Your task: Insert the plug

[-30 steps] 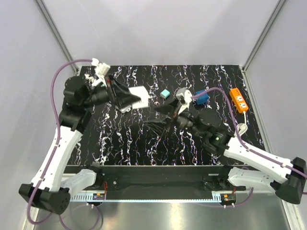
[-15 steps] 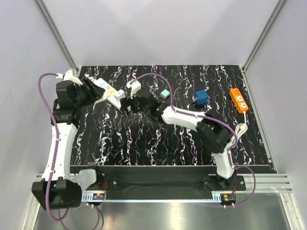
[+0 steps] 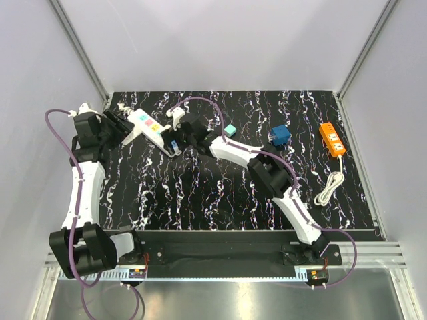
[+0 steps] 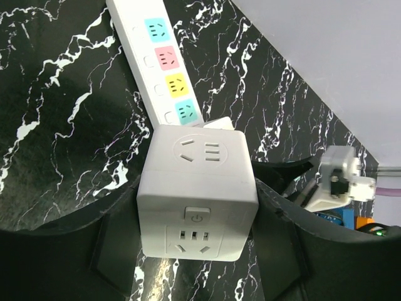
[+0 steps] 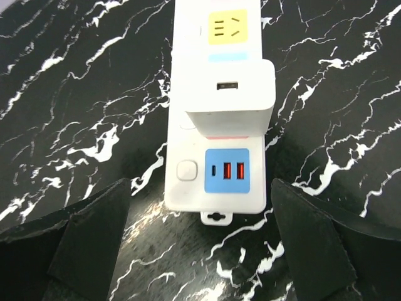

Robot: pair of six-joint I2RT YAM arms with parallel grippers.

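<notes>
Since a second ago our right arm has swung across from mid-table, and our left arm has drawn back, so the power strip (image 5: 188, 69) now lies between our two claws. Our right claw (image 5: 200, 188) stands wide, one finger on either side of the strip's end, touching nothing. Straight ahead of it, just past the blue USB panel, the white plug (image 5: 229, 94) sits on the strip. We judge it seated, but its pins are hidden, so we cannot be sure it is fully home. That wide straddle reads to us as a readiness to close on the plug.

Our left claw (image 4: 197, 210) is closed on a white cube socket (image 4: 197, 182), which fills the gap from finger to finger, and the strip runs away just beyond it. We take this grip as holding the cube up in the air, clear of the strip.
</notes>
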